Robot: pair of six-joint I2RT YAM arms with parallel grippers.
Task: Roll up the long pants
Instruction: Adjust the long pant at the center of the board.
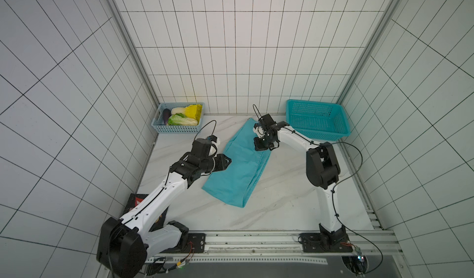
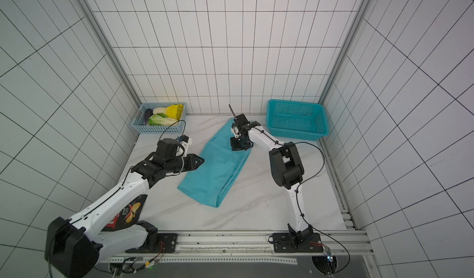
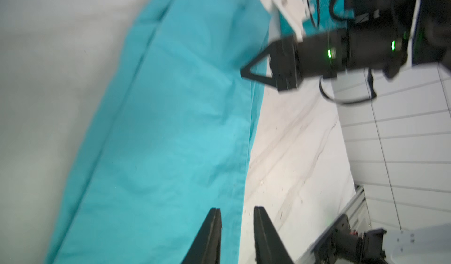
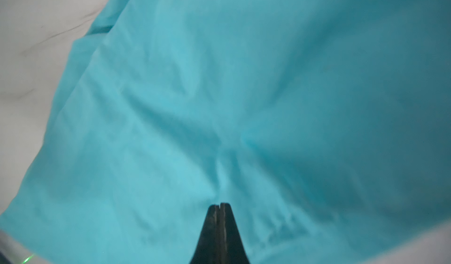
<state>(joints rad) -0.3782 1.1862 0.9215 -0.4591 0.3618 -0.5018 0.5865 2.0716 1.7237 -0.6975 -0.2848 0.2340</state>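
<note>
The long pants lie folded lengthwise, flat and slantwise across the middle of the marble table. My left gripper is raised above the pants' left long edge. It is open a little, with nothing clamped. My right gripper is shut, its tip down on the pants near their far right edge. Creases in the cloth run towards that tip. Whether a fold is pinched there does not show.
An empty teal mesh basket stands at the back right. A light blue basket with cabbages and an eggplant stands at the back left. A dark snack bag lies under the left arm. A metal rail borders the table's front.
</note>
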